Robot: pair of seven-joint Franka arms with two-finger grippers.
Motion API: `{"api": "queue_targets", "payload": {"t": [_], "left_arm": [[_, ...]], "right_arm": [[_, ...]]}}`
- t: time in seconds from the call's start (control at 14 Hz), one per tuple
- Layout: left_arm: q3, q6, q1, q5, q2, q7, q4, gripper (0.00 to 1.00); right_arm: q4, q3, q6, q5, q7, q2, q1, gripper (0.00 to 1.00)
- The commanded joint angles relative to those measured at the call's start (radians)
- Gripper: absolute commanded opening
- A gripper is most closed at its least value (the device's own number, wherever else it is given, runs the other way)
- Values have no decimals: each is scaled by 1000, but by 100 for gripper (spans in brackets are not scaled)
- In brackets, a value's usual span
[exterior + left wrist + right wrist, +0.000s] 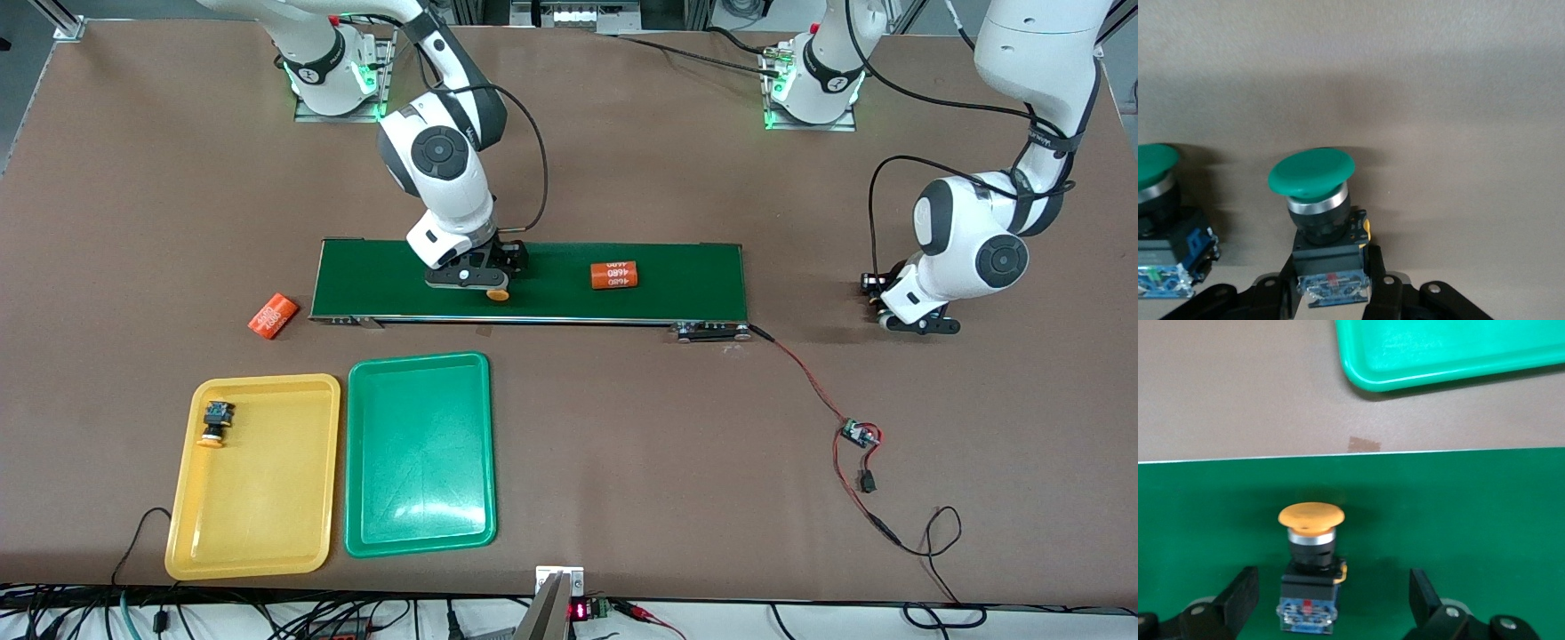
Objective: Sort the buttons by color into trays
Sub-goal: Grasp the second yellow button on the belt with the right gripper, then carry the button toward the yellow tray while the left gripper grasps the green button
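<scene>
My right gripper (476, 283) is low over the conveyor belt (551, 293), open, with its fingers wide on either side of a yellow-capped button (1310, 520) that lies on the belt. The cap also shows in the front view (498, 294). My left gripper (920, 324) is down at the table toward the left arm's end, shut on the body of a green-capped button (1313, 175). A second green-capped button (1155, 167) lies beside it. Another yellow-capped button (216, 424) lies in the yellow tray (267, 507). The green tray (418, 462) holds nothing.
An orange "4680" cylinder (615, 275) lies on the belt toward the left arm's end. Another (272, 316) lies on the table off the belt's other end. A red wire and a small circuit board (858, 434) lie near the belt's motor end.
</scene>
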State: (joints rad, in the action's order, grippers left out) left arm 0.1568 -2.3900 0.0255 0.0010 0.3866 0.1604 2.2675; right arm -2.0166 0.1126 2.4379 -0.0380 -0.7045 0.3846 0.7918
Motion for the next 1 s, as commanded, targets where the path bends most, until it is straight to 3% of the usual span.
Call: {"api": "queue_targets", "payload": {"t": [0.0, 0.14, 0.21, 0.28, 0.36, 0.43, 0.57, 0.71, 0.93], "left_arm": [[1, 130, 8, 27, -76, -16, -57, 29], [-46, 298, 17, 16, -95, -16, -141, 29], [-110, 381, 17, 14, -98, -22, -193, 29], [-155, 441, 19, 10, -100, -33, -235, 29], [-198, 474, 19, -16, -100, -57, -264, 29], [-244, 489, 20, -44, -101, -97, -281, 29], [-339, 485, 22, -81, -98, -189, -286, 29], [-413, 450, 33, -192, -83, -281, -284, 29], [-491, 338, 65, -228, -37, -335, -278, 29]], "right_arm": [[3, 7, 30, -16, -15, 33, 20, 100], [3, 7, 39, -14, -13, 50, 20, 89], [4, 7, 41, -14, -10, 53, 20, 77], [4, 7, 41, -14, -7, 53, 18, 62], [4, 7, 38, -14, -7, 47, 17, 34], [9, 9, 32, -14, -7, 42, 14, 19], [19, 15, 12, -14, 10, 14, -3, 12], [67, 16, -78, -13, 35, -25, -42, 11], [220, 18, -235, -10, 136, -38, -130, 12]]}}
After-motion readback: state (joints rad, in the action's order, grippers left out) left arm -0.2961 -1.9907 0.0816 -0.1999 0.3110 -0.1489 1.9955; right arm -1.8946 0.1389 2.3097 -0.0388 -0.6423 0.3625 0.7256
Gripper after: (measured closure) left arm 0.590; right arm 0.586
